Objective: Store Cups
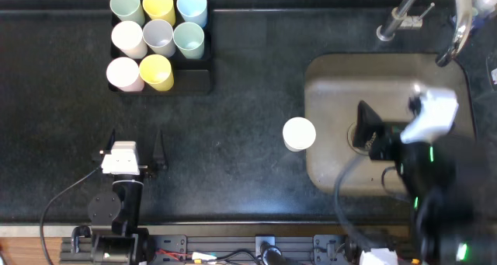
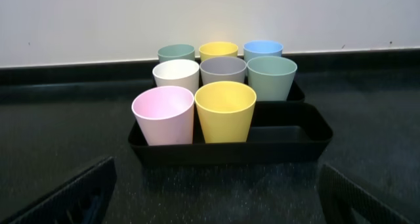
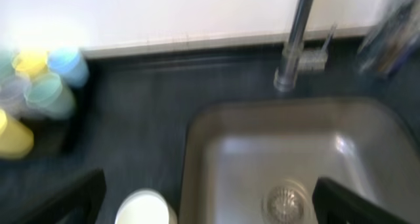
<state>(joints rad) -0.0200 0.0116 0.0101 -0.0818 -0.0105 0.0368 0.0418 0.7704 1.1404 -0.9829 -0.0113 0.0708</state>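
A black tray (image 1: 194,80) at the back left of the counter holds several pastel cups (image 1: 158,36) standing upright, with its front right slot bare. In the left wrist view the tray (image 2: 289,142) faces me, a pink cup (image 2: 164,114) and a yellow cup (image 2: 225,110) in its front row. A single white cup (image 1: 299,134) stands on the counter just left of the sink; it appears again as the white cup (image 3: 146,209). My left gripper (image 1: 132,150) is open and empty, well in front of the tray. My right gripper (image 1: 370,131) hangs open over the sink, to the right of the white cup.
A steel sink (image 1: 334,78) is set into the dark counter at the right, with a drain (image 3: 284,201) and a faucet (image 1: 401,15) behind it. A pale wall (image 2: 210,14) runs behind the tray. Bare counter lies between the tray and the sink.
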